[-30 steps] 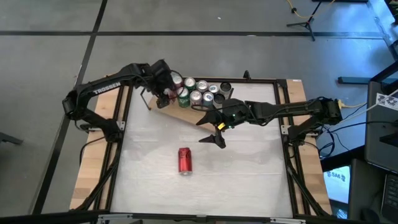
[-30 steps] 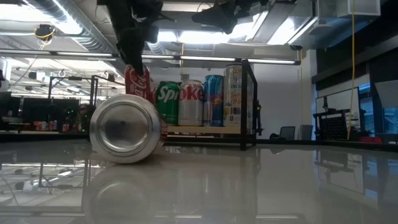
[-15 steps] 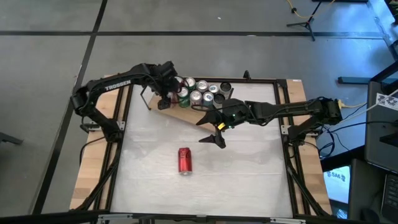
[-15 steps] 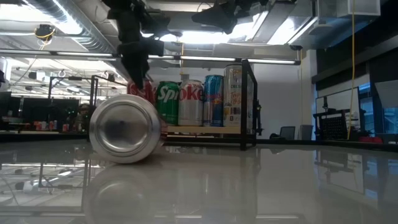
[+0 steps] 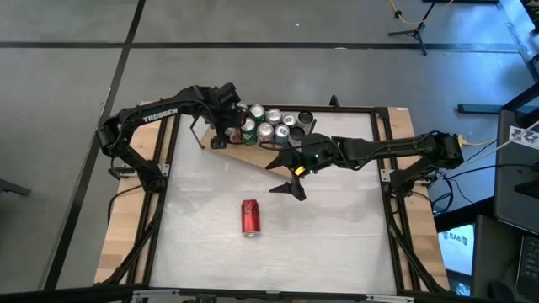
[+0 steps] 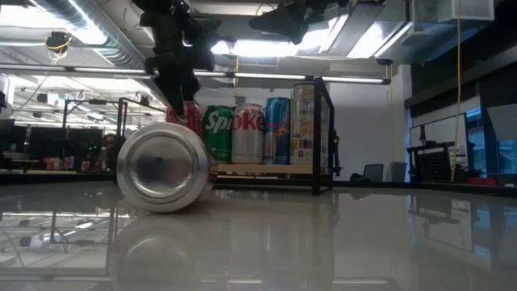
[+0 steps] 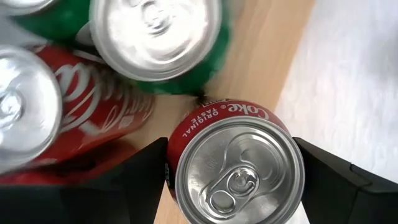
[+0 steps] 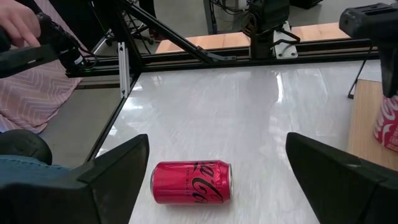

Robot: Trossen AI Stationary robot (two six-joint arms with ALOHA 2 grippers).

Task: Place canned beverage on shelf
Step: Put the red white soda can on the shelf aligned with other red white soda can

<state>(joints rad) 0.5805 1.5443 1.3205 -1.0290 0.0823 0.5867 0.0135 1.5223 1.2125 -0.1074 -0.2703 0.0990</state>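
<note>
My left gripper (image 5: 224,118) points down over the left end of the shelf (image 5: 253,156), shut on a red Coke can (image 7: 236,168). That can is upright; its lower end (image 7: 202,102) is down at the board, and the lying can hides it in the low view. Several other cans (image 5: 271,123) stand on the shelf beside it. A second red can (image 5: 250,217) lies on its side on the white table, near the middle. My right gripper (image 5: 283,177) hangs open above the table, between the shelf and that lying can (image 8: 191,182). My left gripper pinches the red Coke can between its two fingers, one on each side of the can's wall (image 7: 184,129), just below the top rim. The fingers (image 7: 144,180) come from above, pointing down. The can stays upright among the shelf's cans; whether it rests on the board I cannot tell.
A green Sprite can (image 7: 158,37) and another red can (image 7: 81,106) stand close to the held one. Black wire supports (image 6: 321,133) rise at the shelf's right end. Beyond the table's edge sits a person, with a hand (image 8: 18,22) showing.
My left gripper has gone down toward the shelf with the red can and rolled about its own axis; the can now sits lower, level with the other cans. Over the last half second it has kept still.
</note>
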